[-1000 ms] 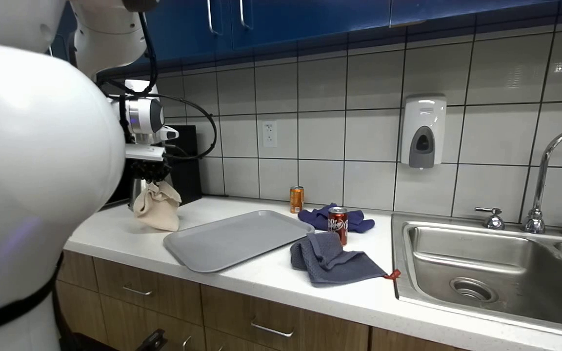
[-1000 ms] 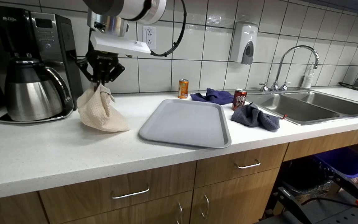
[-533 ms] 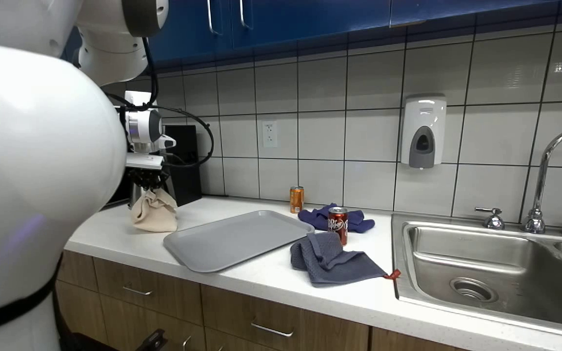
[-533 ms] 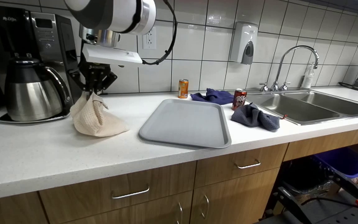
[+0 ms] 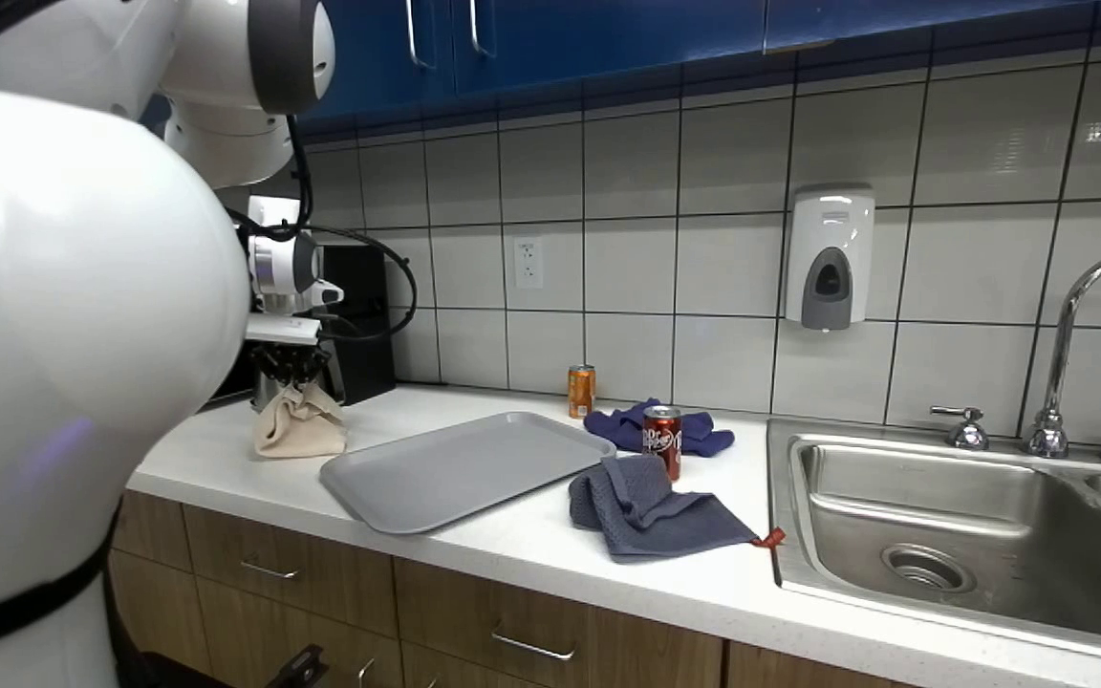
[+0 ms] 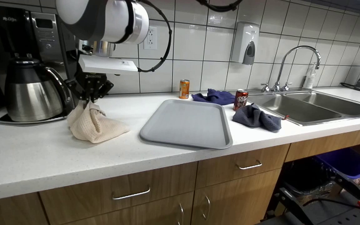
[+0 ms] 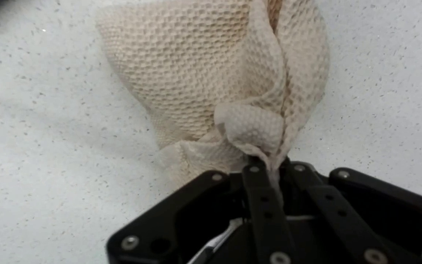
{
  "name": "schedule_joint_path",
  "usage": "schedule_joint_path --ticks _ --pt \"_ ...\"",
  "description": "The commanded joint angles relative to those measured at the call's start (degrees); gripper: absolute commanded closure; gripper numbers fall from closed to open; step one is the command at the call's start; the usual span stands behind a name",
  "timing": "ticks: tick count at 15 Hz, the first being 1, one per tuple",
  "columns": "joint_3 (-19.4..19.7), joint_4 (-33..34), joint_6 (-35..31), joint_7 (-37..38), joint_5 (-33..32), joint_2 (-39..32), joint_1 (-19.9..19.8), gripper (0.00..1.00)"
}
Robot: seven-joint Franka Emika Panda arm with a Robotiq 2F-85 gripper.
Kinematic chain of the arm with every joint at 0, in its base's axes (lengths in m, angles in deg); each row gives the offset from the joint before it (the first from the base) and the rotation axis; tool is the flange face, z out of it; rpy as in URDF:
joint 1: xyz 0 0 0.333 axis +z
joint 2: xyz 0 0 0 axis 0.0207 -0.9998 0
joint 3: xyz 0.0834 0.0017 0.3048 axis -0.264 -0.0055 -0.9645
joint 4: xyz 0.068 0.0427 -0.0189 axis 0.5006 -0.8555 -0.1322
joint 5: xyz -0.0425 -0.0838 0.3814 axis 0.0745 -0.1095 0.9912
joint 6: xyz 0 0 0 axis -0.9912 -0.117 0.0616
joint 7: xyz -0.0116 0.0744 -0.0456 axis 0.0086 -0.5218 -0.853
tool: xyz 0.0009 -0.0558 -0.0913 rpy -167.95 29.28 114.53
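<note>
Robotiq gripper [image 7: 275,168]: nearly closed, pinching beige waffle-weave towel [image 6: 100,125] | Position: gathered, base apparently on countertop [image 6: 48,156], between steel carafe [image 6: 34,97] and gray tray [image 6: 186,123] | Progress, judged: grasp made; release not yet done

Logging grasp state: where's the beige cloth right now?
At left in an exterior view, the beige cloth is pinched in the gripper, between the steel carafe and the gray tray.
</note>
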Motion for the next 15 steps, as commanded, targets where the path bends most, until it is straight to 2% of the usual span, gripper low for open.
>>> schedule_joint_path --ticks 1,9,15 --pt "0.51 4.13 2.93 -1.44 0.65 -1.65 0.8 0.59" --pt "1.03 2.55 1.64 -1.09 0.79 0.53 0.07 0.0" --pt "1.69 -0.8 0.2 -0.69 0.89 3.48 -0.8 0.0"
